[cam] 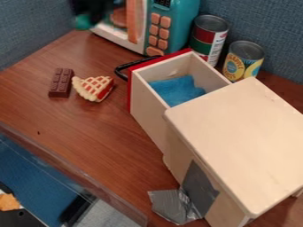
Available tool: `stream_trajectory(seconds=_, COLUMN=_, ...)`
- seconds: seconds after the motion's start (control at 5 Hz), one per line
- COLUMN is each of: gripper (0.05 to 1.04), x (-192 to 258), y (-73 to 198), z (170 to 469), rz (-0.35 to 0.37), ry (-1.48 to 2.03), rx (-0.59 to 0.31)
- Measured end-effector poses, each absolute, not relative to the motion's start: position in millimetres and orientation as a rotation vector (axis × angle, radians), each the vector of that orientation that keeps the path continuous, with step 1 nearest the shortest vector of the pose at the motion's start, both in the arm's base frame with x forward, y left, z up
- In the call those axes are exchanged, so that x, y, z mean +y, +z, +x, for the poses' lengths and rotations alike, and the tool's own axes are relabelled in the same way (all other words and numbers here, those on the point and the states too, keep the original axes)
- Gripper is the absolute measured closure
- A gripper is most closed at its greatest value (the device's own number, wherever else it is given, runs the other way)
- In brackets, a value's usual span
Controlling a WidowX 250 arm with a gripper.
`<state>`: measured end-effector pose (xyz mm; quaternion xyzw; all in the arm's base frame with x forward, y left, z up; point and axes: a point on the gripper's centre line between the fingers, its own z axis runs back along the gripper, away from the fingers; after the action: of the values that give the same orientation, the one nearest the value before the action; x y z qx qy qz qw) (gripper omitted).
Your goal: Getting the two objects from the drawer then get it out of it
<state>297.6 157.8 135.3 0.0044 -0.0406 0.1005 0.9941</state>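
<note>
- Gripper (91, 8): I make it out as a dark, blurred form at the top edge of the frame, left of centre; from my station I cannot tell its state.
- Chocolate bar (61, 83): brown and segmented, lying on the desk (77, 128) in the left part of the frame, outside the drawer.
- Pie slice (93, 88): red filling under a pale lattice crust, lying just to the right of the chocolate bar, between it and the drawer; I cannot tell whether the two touch.
- Drawer (154, 111): pale wood with a red front, standing open near the centre, its black handle (121, 71) facing the upper left.
- Blue cloth (177, 88): lying inside the drawer.
- Wooden cabinet (237, 137): housing the drawer, at the right and lower right; I see a grey patch (200, 188) on its side and crumpled silver tape (176, 206) at its foot.
- Toy microwave (177, 26): teal and white with orange buttons, at the top centre.
- Cans: a red-and-green can (208, 37) and a yellow-labelled can (244, 60), upright behind the drawer at the upper right.
</note>
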Motion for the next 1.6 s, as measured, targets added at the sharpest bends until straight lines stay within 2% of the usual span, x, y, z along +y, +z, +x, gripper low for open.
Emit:
stream_trajectory(seconds=0.2, gripper=0.730, x=203.2, y=122.0, z=274.1, rz=0.038, ry=0.384, rx=-0.050)
stream_trajectory(seconds=0.4, gripper=0.730, x=232.3, y=96.0, z=273.4, rz=0.039, ry=0.432, rx=-0.006)
stream_trajectory(seconds=0.6, gripper=0.731, x=235.8, y=73.0, z=280.6, rz=0.108, ry=0.411, rx=0.043)
stream_trajectory(seconds=0.8, gripper=0.730, x=244.1, y=72.1, z=279.5, rz=0.177, ry=0.459, rx=0.049)
stream_trajectory(seconds=1.0, gripper=0.731, x=258.6, y=57.1, z=271.2, rz=0.158, ry=0.521, rx=0.067)
stream_trajectory(seconds=1.2, gripper=0.730, x=263.8, y=54.6, z=267.6, rz=0.162, ry=0.532, rx=0.066)
stream_trajectory(seconds=1.4, gripper=0.669, x=260.1, y=38.2, z=262.9, rz=0.135, ry=0.515, rx=0.127)
stream_trajectory(seconds=1.6, gripper=0.357, x=258.7, y=37.2, z=261.4, rz=0.129, ry=0.499, rx=0.136)
